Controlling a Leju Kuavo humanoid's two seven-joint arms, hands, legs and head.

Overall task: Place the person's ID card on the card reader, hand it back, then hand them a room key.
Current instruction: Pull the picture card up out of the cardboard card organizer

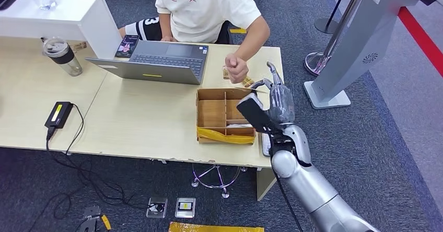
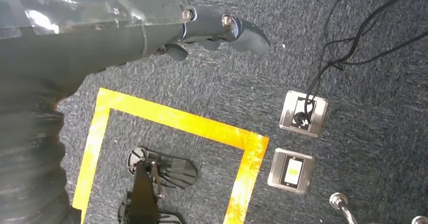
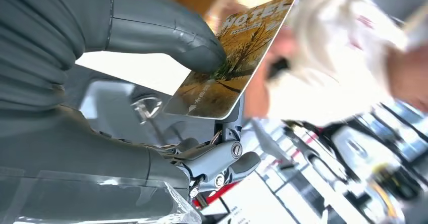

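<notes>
Right hand: the right hand was raised above the right end of the tabletop, just beyond the wooden box, on a silver arm coming up from the lower right. In the right wrist view its thick grey thumb pressed a room key against the darker fingers behind it, so the card was pinched and held.
Room key: a card printed with an autumn-coloured tree scene and the word "HOTEL" along one end; it stood tilted in the hand, up in the air, not touching the tabletop.
Left hand: the left hand hung over the carpet, its dark fingers curled in with nothing in them.
Person: a person in a white T-shirt sat at the far edge of the tabletop, one closed hand held above the wood near the far right corner, close to the raised robot hand but not touching it.
Wooden box: a shallow wooden box with dividers sat near the right end of the tabletop, yellow tape along its near side.
Laptop: an open grey laptop stood at the far edge, in front of the person.
Other things: a clear tumbler with a dark band stood towards the far left, and a black power brick with its cable lay near the left front edge.
Floor: grey carpet with yellow tape lines and two metal floor sockets.
</notes>
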